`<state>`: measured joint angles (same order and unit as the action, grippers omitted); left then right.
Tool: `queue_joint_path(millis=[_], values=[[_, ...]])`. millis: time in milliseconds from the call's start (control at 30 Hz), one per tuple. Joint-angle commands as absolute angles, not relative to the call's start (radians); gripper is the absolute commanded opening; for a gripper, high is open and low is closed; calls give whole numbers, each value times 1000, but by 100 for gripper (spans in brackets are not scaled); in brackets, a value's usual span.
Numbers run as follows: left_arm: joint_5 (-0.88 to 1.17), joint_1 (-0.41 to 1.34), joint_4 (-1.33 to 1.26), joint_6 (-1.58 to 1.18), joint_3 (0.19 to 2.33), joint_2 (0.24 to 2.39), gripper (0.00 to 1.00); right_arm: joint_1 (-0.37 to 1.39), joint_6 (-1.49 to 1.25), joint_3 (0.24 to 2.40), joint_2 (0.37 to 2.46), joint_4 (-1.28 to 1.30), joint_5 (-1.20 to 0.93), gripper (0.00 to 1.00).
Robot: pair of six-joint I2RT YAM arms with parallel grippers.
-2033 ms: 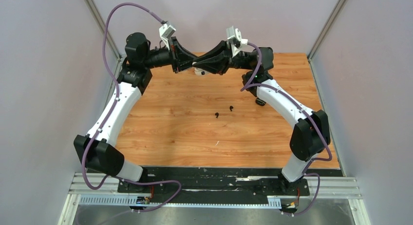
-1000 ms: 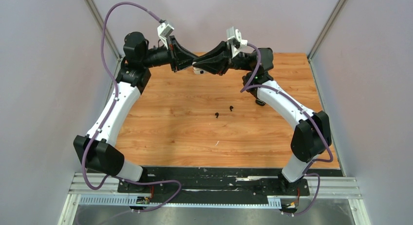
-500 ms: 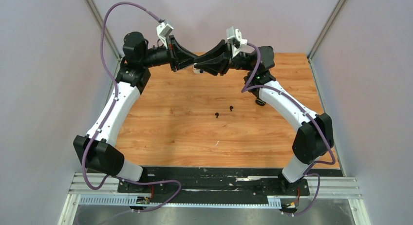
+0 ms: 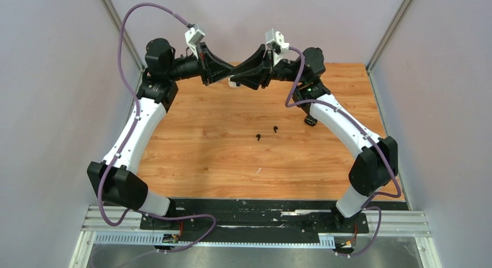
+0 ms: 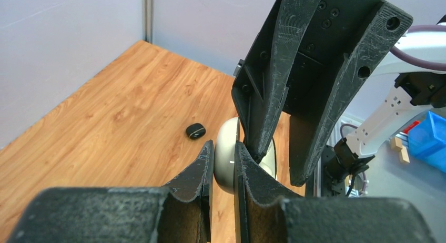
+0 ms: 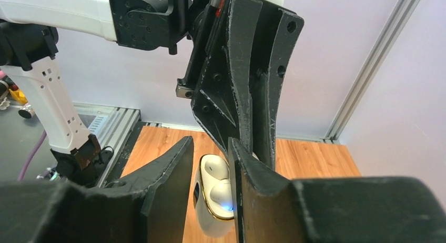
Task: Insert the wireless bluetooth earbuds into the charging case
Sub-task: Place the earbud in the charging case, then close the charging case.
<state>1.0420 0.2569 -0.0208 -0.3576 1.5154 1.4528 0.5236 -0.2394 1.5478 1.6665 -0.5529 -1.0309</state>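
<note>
At the back of the table both grippers meet in the air over a white charging case (image 4: 233, 81). My left gripper (image 5: 223, 148) is shut on the case's (image 5: 225, 166) thin white edge. The right wrist view shows the case (image 6: 210, 222) open, with two white earbuds (image 6: 212, 166) (image 6: 222, 193) seated in it and a blue light glowing. My right gripper (image 6: 210, 143) stands open around the case, with a gap on its left side. Two black earbuds (image 4: 258, 137) (image 4: 275, 129) lie loose mid-table.
A small black case (image 5: 195, 130) lies on the wood near the back right, partly behind the right arm (image 4: 310, 122). A pale scrap (image 4: 259, 170) lies toward the near edge. Grey walls close in the table on three sides.
The right gripper's jaws have spread apart around the white case. Both wrists have barely moved. The left gripper's hold has not changed.
</note>
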Motion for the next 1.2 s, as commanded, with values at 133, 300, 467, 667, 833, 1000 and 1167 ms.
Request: queue_joint_path(millis=[133,300,467,667,833,1000,1167], values=[[1011,259,-30,-296,1473,1399,0,514,-279,1661,1612,-515,-976,50],[1007,259,-37,-272,1451,1397,0,441,-350,1719,1606,-367,-1029,61],[1037,259,-95,-287,1451,1399,0,391,-315,1646,1616,-155,-1206,66],[1074,259,-127,-266,1456,1393,0,382,-308,1573,1662,-96,-1338,70],[1066,262,-140,-266,1445,1386,0,403,-328,1646,1719,-109,-1345,69],[1042,269,-149,-258,1429,1380,0,433,-388,1701,1774,-161,-1380,61],[1003,277,-150,-251,1422,1381,0,437,-484,1696,1792,-298,-1360,57]])
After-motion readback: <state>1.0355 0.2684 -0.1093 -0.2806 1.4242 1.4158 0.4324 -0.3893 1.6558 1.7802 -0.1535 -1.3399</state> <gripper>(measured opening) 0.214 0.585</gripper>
